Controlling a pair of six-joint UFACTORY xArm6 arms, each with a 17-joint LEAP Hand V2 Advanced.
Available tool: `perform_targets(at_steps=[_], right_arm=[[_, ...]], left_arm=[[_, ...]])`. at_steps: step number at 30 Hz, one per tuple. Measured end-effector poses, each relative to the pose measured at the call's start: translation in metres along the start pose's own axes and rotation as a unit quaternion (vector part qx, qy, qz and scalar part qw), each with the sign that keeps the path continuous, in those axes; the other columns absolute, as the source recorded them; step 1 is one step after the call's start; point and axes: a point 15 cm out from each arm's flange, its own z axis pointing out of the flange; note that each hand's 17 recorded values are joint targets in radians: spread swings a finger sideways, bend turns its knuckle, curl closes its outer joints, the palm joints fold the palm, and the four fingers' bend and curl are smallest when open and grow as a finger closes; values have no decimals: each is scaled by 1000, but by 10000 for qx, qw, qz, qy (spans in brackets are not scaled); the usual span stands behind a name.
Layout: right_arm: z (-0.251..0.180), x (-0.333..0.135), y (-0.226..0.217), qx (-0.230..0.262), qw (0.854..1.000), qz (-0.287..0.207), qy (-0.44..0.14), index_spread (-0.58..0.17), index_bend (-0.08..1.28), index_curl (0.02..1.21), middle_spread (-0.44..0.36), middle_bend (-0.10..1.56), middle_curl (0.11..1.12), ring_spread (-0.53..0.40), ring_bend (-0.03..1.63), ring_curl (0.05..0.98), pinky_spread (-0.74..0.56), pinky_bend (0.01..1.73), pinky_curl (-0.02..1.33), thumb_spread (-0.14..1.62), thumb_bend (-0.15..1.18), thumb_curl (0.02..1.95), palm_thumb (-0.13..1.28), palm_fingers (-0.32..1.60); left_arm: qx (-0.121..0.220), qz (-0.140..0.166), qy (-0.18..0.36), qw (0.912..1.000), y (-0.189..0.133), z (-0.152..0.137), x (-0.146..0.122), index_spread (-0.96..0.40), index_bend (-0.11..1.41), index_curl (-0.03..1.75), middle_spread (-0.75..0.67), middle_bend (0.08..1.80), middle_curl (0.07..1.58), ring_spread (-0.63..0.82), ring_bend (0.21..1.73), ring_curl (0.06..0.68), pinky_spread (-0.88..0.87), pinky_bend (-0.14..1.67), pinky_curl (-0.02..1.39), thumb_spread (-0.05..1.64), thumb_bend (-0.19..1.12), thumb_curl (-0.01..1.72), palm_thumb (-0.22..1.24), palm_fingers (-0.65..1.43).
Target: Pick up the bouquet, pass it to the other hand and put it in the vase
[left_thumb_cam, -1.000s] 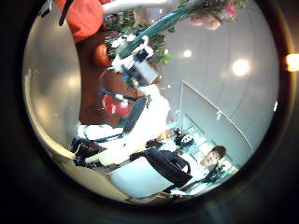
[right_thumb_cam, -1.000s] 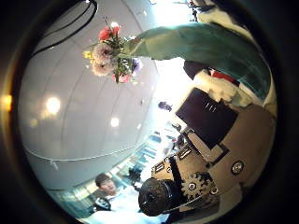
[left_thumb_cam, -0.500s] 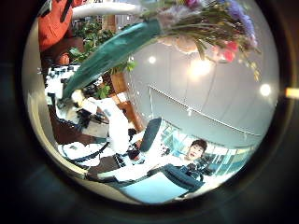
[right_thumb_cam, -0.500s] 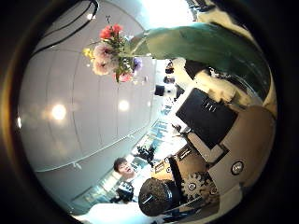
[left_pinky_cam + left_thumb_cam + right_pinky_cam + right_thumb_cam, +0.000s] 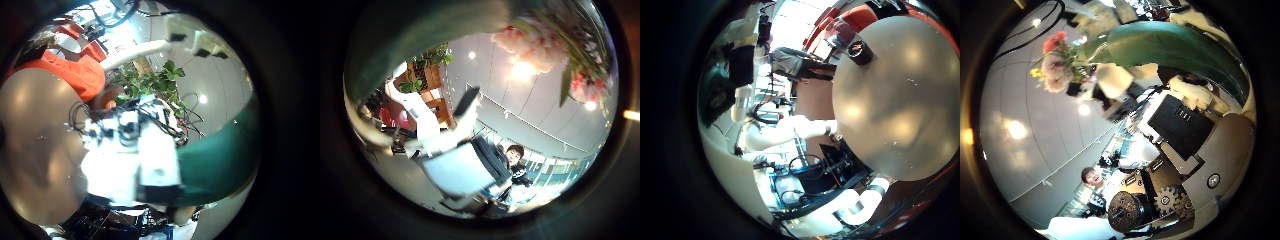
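Observation:
The bouquet's flowers (image 5: 1055, 60) and its long wrap (image 5: 1165, 45) stay fixed in the right thumb side palm view. My right hand (image 5: 1185, 130) is curled on the wrap's lower part. A second hand (image 5: 1110, 82), white and black, has come up beside the wrap just below the flowers. In the left thumb side palm view the wrap (image 5: 410, 35) fills one side, very close, with the flowers (image 5: 555, 50) beyond it. My left hand's fingers (image 5: 445, 150) reach out fairly straight beside it. The wrap (image 5: 220, 160) also shows next to a hand (image 5: 130, 150). A clear vase shows.
A leafy plant (image 5: 150, 85) and a rounded moulded thing (image 5: 85, 70) stand behind the hands. A large round smooth surface (image 5: 895, 95) fills much of the right little finger side palm view, with a white arm (image 5: 790, 135) beside it.
The left palm has closed in on the bouquet: its wrap and flowers grew much larger in that view. In the right thumb view another hand has appeared beside the wrap, and the bouquet stays put.

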Motion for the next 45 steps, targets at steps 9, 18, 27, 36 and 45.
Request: perform_targets(at_steps=[9,18,27,36,45], right_arm=[[-10,15,-12,257,9996,90,116,-227,1193,911,-146,1361,872,-202,1453,738,-192,1207,1024,857,-14,1373,1123,1101],[-58,47,-13,1062,9932,465,-47,-285,843,851,-166,1140,801,-218,1316,668,-320,1144,908,972,-40,1062,830,719],[-69,55,-11,1241,9913,421,-102,-350,532,679,-115,784,643,-149,1058,534,-106,901,780,1016,-30,834,786,25],[-80,76,-18,1399,9886,541,-140,-345,420,534,-44,555,492,10,782,389,315,689,604,1014,-24,696,778,-8],[-76,93,-32,1438,9876,631,-77,-351,289,443,2,387,401,80,627,312,406,578,490,1007,-27,623,766,20]], left_arm=[[193,-46,189,9996,-10,-4,2,-402,644,502,-390,1026,803,-416,1308,464,-484,1126,647,959,164,504,889,1273],[525,249,13,9983,-19,-12,14,-560,854,720,-449,1184,874,-407,1472,533,-526,1253,753,1017,193,626,1009,1123],[1423,981,-701,9825,-40,-65,59,-624,841,881,-458,1232,891,-396,1517,544,-546,1263,819,1051,168,707,1022,1074],[2287,1269,-1649,9510,-48,-118,78,-664,775,1014,-460,1243,891,-392,1526,539,-562,1240,865,1071,142,768,1028,1070],[2702,1029,-2354,9279,-48,-167,50,-695,709,1121,-460,1242,888,-391,1526,534,-577,1213,901,1082,115,814,1035,1076]])
